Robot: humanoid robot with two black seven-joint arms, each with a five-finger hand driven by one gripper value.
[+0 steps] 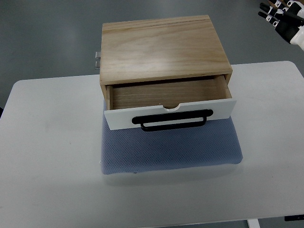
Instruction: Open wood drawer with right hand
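Observation:
A light wood drawer box stands on a blue-grey pad in the middle of the white table. Its drawer is pulled partly out toward me, showing an empty wooden inside. The drawer front is white with a black bar handle. My right hand is up in the far right corner, well away from the box and above the floor beyond the table, with its black-and-white fingers spread and holding nothing. The left arm does not show.
The white table has bare surface left and right of the pad. Its far edge runs just behind the box, with grey floor beyond. A small metal bracket sticks out at the box's back left.

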